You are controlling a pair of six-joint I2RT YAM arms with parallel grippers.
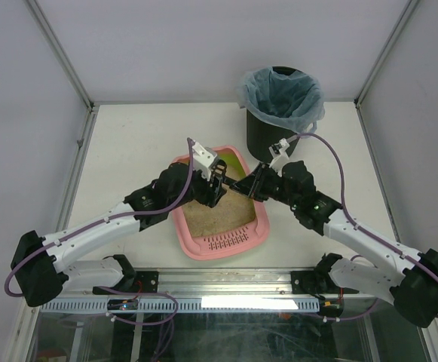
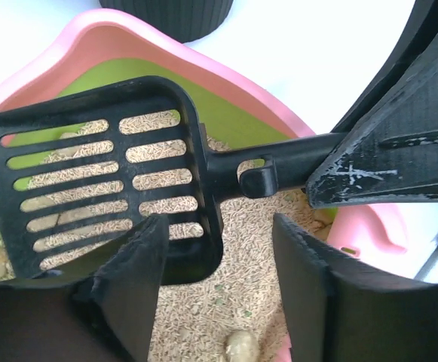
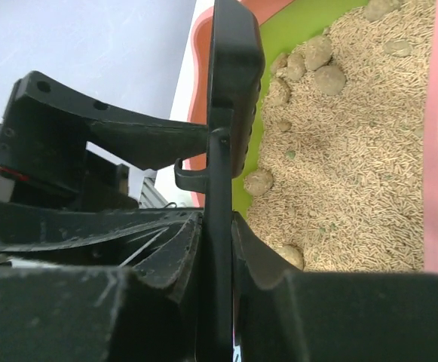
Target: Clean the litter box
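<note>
The left arm reaches in from 8 o'clock over the white table [image 1: 128, 143], and its left pincer [image 1: 212, 190] hangs over the far half of the litter box [image 1: 197, 247]. In the left wrist view its two fingers [image 2: 132, 286] stand wide apart. The near corner of the black slotted scoop [image 2: 122, 167] sits in the gap between them, and I cannot tell whether either finger touches it.

The litter box lies in the middle of the table, long axis running 12 to 6. Its slotted grille [image 1: 230, 240] is at the 6 o'clock end, nearest the arm bases. It has a pink rim, a lime-green inner wall and beige pellet litter [image 1: 215, 215]. Several rounded clumps [image 3: 317, 54] lie on the litter along the green wall.

The scoop is held steeply tilted above the litter, its slotted blade at 9 o'clock and its handle at 3 o'clock. The right pincer [image 1: 255, 181] is clamped on that handle, with the right arm coming from 4 o'clock.

At 1 o'clock from the box, just beyond its far corner, stands a black bin [image 1: 268, 137] lined with a pale blue bag [image 1: 279, 94]
</note>
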